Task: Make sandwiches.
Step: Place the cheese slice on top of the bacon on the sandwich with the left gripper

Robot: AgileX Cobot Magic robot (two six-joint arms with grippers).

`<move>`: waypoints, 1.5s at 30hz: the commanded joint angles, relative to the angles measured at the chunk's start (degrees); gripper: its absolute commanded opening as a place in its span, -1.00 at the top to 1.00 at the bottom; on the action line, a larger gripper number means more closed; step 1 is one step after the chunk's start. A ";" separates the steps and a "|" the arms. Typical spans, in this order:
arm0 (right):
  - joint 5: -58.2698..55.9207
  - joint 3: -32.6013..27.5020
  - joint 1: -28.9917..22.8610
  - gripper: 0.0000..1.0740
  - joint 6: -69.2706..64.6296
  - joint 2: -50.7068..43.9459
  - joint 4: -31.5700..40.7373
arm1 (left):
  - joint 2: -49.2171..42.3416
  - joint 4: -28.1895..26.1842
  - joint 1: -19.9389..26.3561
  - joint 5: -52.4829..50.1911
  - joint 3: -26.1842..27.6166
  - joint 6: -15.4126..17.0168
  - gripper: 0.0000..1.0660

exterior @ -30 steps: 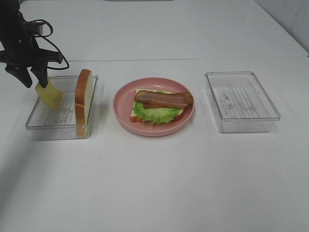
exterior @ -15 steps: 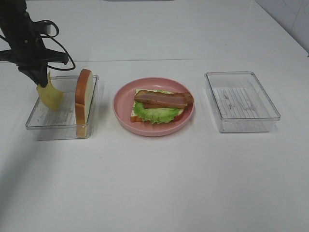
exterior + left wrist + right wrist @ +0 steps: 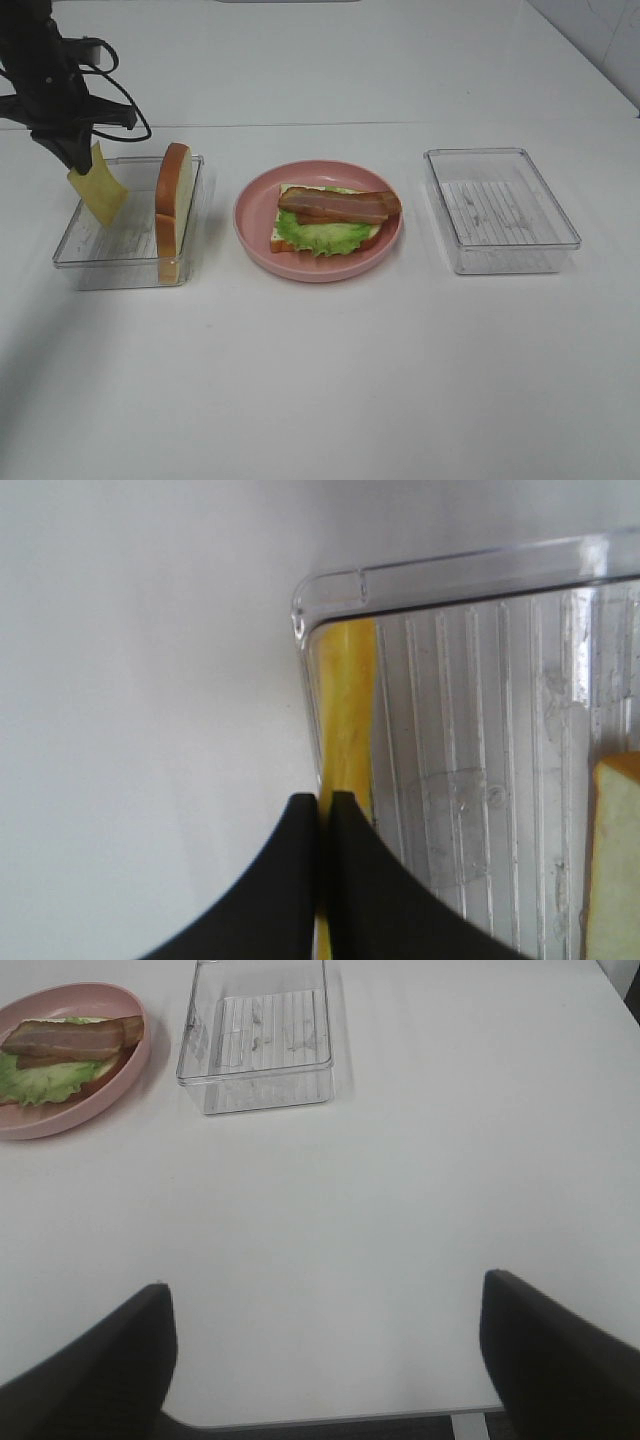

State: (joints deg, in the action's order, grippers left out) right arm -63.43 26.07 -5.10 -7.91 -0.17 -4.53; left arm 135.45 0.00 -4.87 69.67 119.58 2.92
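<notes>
Your high camera looks down across the white table (image 3: 330,380) from its near side. It is set far enough back that you see the left tray (image 3: 115,277), the pink plate (image 3: 318,272) and the right tray (image 3: 505,262) in one row.

Your left wrist camera is very near. It looks straight down past the left gripper (image 3: 323,805) onto one corner of the left tray and the thin edge of the cheese square (image 3: 347,700), and that corner, the cheese and part of the bread slice are what it shares with your high view.

Your right wrist camera sits farther back, tilted forward past the right gripper (image 3: 325,1282) over the table. It shares the right tray and part of the plate with your high view.
</notes>
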 commanded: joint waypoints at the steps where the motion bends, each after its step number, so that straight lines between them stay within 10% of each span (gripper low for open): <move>1: 0.34 -0.11 -0.17 -0.49 -0.06 -1.78 -0.17 | -1.60 0.00 -0.11 3.61 1.03 0.34 1.00; 20: 0.34 -0.11 -0.17 -0.49 -0.06 -1.78 -0.17 | -14.61 -5.10 -5.16 2.12 6.13 -0.11 1.00; 31: 0.34 -0.11 -0.17 -0.49 -0.06 -1.78 -0.17 | -14.67 -13.75 -14.21 3.38 20.00 -0.97 1.00; 45: 0.34 -0.11 -0.17 -0.49 -0.06 -1.78 -0.11 | -8.02 -23.26 -22.35 2.41 20.11 -1.15 1.00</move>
State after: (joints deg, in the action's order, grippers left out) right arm -63.43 26.07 -5.10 -7.91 -0.17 -4.53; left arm 126.91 -22.17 -26.87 70.24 139.40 1.89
